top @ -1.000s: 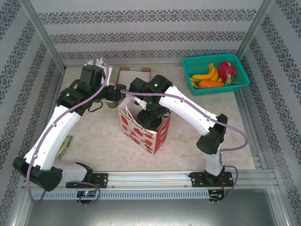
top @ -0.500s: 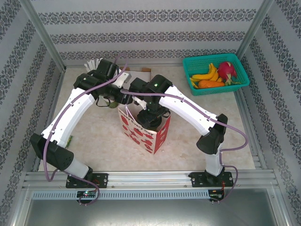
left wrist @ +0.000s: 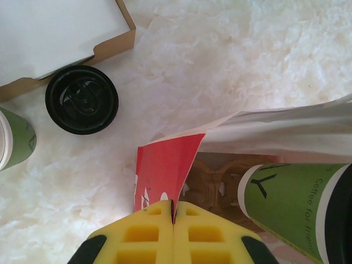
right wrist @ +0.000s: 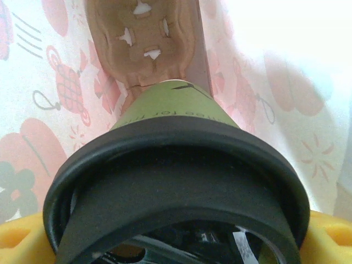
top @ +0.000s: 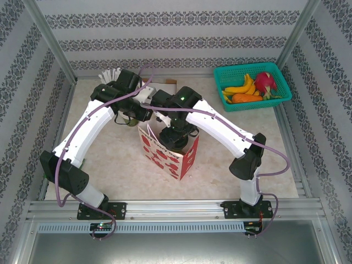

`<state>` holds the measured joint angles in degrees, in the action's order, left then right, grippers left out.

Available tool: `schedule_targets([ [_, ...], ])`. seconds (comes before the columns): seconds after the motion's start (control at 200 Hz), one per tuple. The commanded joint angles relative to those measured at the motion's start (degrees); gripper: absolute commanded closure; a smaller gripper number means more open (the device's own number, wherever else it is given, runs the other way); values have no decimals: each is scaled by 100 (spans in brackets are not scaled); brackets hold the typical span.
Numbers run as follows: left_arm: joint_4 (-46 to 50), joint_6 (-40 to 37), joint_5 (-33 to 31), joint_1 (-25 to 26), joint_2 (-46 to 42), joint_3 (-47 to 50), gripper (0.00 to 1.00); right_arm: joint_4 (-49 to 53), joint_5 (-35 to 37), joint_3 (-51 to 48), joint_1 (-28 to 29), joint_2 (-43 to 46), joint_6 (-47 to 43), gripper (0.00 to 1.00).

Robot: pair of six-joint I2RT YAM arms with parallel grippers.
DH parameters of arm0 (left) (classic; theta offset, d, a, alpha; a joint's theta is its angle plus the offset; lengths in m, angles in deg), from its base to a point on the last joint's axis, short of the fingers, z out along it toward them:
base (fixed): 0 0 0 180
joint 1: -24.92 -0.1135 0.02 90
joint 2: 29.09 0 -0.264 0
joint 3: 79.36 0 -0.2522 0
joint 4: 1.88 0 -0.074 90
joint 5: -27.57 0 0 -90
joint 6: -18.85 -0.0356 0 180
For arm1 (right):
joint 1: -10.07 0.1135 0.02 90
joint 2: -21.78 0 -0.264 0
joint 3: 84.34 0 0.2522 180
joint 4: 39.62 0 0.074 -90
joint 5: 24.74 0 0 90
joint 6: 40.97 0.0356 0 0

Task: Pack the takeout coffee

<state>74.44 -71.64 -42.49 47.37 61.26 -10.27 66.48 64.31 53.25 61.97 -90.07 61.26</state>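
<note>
The takeout coffee [right wrist: 175, 104] hangs inside the open red-and-white paper bag [top: 165, 154], which stands upright near the middle of the table [top: 110, 159]. The right gripper [top: 175, 133] reaches down through the bag's mouth and is clamped on the cup at its lid. In the right wrist view the black rim sits wide between the two yellow fingers [right wrist: 16, 239], with the greenish body pointing down toward a brown cup carrier [right wrist: 142, 38] on the bag's floor. Whether the cup's base touches that carrier cannot be told. The left gripper [left wrist: 173, 217] is closed on the bag's rear-left top edge - the red paper runs straight into the seam where its yellow pads [left wrist: 146, 237] meet, pressed together with no gap. From the left wrist the cup shows at the lower right inside the bag, tilted, its green wall printed with dark lettering, and the carrier lies just beside it. Outside the bag, on the pale marbled tabletop, a round black lid [left wrist: 81, 99] is seen from above; what is under it cannot be told. It lies just beside the corner of a shallow cardboard box [left wrist: 118, 47] with a white inside. A green cup [left wrist: 15, 137] stands at the left edge of that view, near the lid. In the overhead view a teal basket [top: 247, 67] with fruit sits at the far right corner - well apart from the bag.
</note>
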Motion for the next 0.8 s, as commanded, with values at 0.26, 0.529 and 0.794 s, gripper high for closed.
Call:
schedule_targets([
  [0.26, -139, -297, -360, -40, -191, -107, 100, 987, -145, -343, 3, -49, 54, 48],
  [0.529, -158, -354, -614, -34, -195, -147, 100, 1010, -98, -599, 4, 36, 104, 49],
  [0.794, -164, -433, -1016, -50, -219, -297, 100, 1039, -86, -702, 4, 118, 105, 49],
])
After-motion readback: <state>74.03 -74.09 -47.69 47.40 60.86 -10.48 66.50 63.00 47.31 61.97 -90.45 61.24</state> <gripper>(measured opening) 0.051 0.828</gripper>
